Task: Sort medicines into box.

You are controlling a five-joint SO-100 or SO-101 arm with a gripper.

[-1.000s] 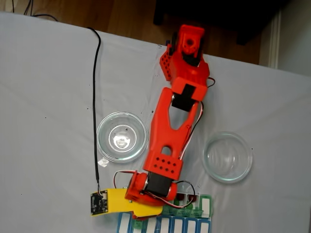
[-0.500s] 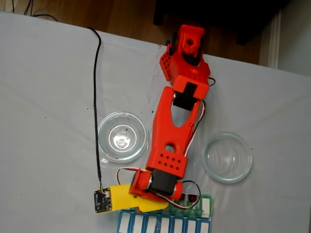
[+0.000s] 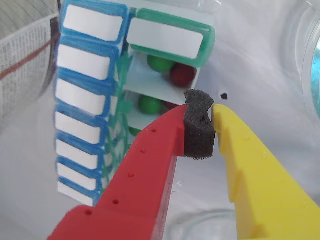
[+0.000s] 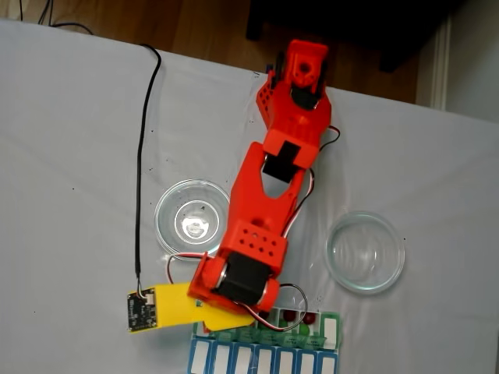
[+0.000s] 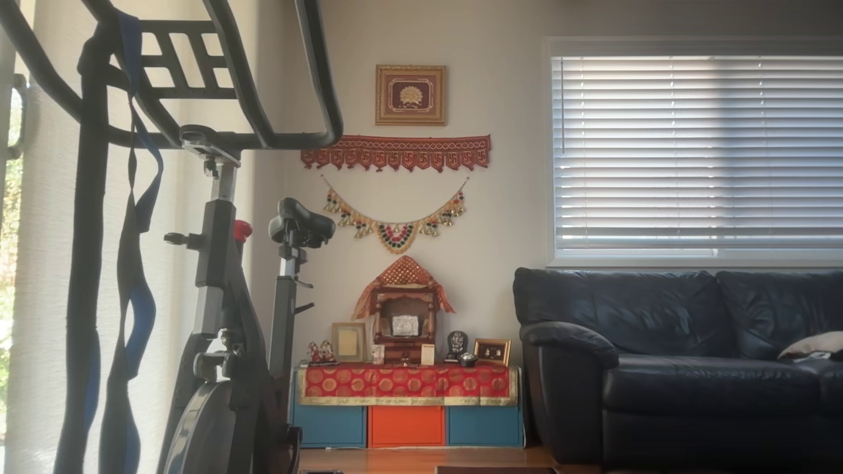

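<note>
overhead, gripper (image 3: 200, 131) closed on nothing, beside pill box (image 3: 135, 75)

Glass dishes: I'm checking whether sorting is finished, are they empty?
Empty: in the fixed view the left dish and right dish hold no pills.

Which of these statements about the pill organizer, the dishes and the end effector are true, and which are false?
1. The open compartments of the pill organizer hold green pills and dark red pills. True.
2. The end effector grips a green pill. False: its jaws are closed with only the dark foam pad between them.
3. Both glass dishes, the left one and the right one in the fixed view, look empty. True.
4. The organizer has a row of blue lids beside the green row. True.
5. Both end effector fingers are red. False: one finger is red, the other yellow.
</note>
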